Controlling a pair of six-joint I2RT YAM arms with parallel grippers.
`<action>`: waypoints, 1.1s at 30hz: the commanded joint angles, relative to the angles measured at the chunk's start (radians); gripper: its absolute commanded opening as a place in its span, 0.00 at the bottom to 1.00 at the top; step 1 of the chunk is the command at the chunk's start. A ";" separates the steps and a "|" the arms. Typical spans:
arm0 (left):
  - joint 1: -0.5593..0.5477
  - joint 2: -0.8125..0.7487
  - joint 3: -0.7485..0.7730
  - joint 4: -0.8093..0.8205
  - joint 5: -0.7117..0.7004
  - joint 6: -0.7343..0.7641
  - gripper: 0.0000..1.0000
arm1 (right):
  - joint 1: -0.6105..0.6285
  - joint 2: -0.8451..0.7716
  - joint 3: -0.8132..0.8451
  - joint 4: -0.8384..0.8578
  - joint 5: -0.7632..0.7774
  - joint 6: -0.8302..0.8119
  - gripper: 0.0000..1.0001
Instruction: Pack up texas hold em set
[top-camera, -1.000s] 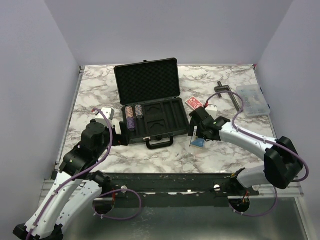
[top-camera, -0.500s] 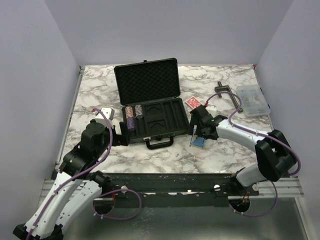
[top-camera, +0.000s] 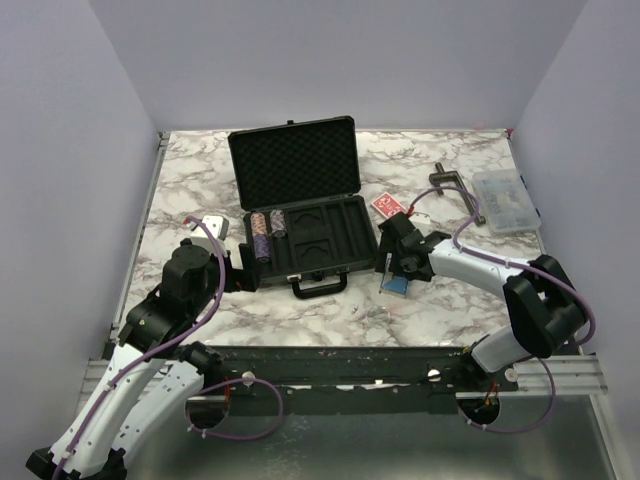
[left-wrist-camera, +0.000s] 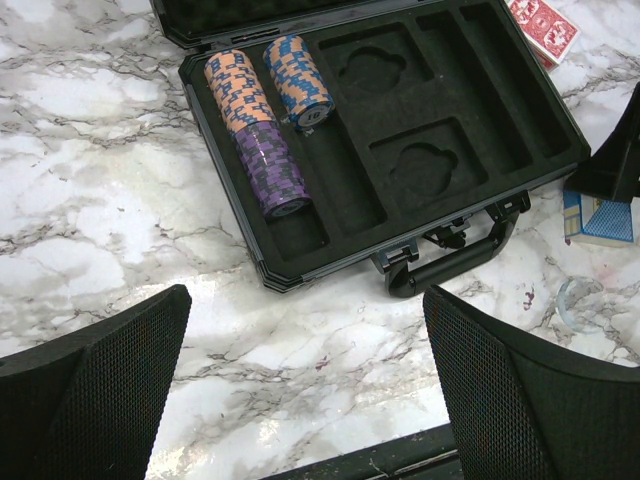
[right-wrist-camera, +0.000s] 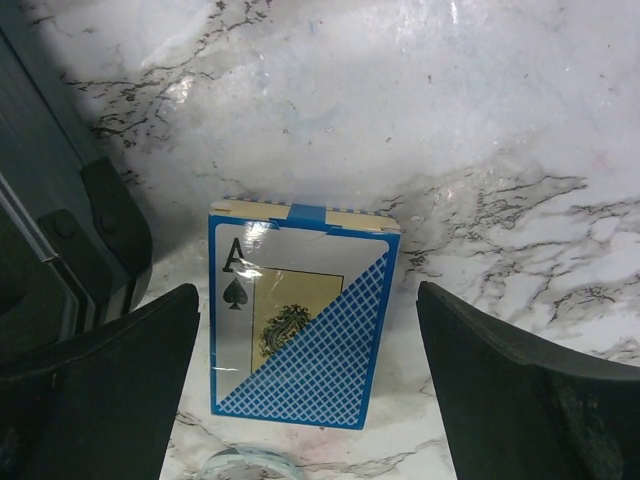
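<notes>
The black hard case (top-camera: 310, 215) lies open mid-table, lid up, handle (left-wrist-camera: 455, 262) toward me. Orange, blue and purple chip stacks (left-wrist-camera: 262, 115) lie in its left slots. The blue card deck (right-wrist-camera: 300, 315) lies flat on the marble just right of the case, also seen in the top view (top-camera: 396, 286). My right gripper (right-wrist-camera: 305, 390) is open, straddling the blue deck with gaps on both sides. The red deck (top-camera: 387, 206) lies right of the case's back corner. My left gripper (left-wrist-camera: 305, 400) is open and empty, over bare marble in front of the case.
A clear plastic compartment box (top-camera: 505, 200) and a dark T-shaped tool (top-camera: 460, 192) lie at the back right. Bare marble lies left of the case. A clear round disc (right-wrist-camera: 240, 465) lies just in front of the blue deck.
My right gripper has shifted slightly left and lower over the blue deck. The left arm has not moved.
</notes>
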 joint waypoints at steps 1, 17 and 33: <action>0.001 -0.009 -0.010 0.005 0.016 0.011 0.98 | -0.007 0.013 -0.032 0.017 -0.010 0.004 0.90; 0.001 -0.006 -0.010 0.005 0.021 0.011 0.99 | -0.007 -0.043 -0.031 -0.034 0.068 -0.003 0.61; 0.001 -0.010 -0.010 0.005 0.022 0.011 0.98 | -0.033 -0.096 -0.014 -0.057 0.071 -0.003 0.60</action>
